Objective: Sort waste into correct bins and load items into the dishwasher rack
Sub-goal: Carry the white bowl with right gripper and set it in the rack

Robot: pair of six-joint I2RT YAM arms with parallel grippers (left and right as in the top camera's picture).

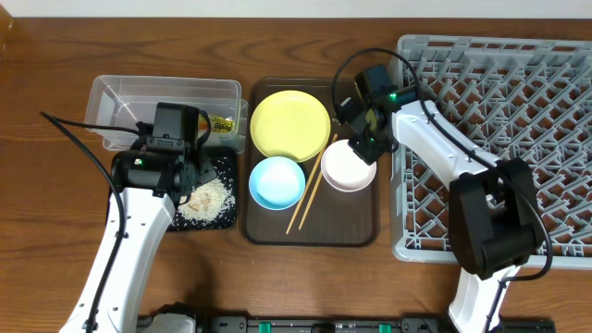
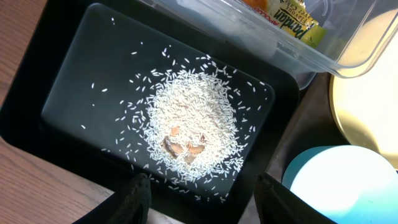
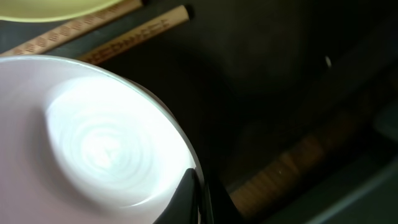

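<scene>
Found the right gripper (image 3: pixel 199 200) closed on the rim of the white bowl (image 3: pixel 93 143), apparently with the wall pinched between the fingers. Judged an edge pinch the only workable hold on so wide a vessel. Located that bowl at the right end of the brown serving tray (image 1: pixel 342 222), nearest the dishwasher rack (image 1: pixel 518 102), hence presumably first choice for loading. Saw no dish in the rack yet. Recorded the yellow plate (image 1: pixel 289 125), the light blue bowl (image 1: pixel 277 182) and two chopsticks (image 1: pixel 310 190) lying on the same tray, the latter slanted between the two bowls. Found the left gripper (image 2: pixel 204 202) hanging over the black tray (image 2: pixel 81 56), jaws partly open and holding nothing, directly above the rice pile (image 2: pixel 189 124) heaped there with a few brownish bits (image 2: pixel 183 144) on top. Located the snack wrapper (image 2: pixel 292 22) inside the clear tub (image 2: pixel 217 15), just behind the black tray. Judged packaging and food waste thus kept apart by bin. Could not find the green cup or the white scrap in any view.
</scene>
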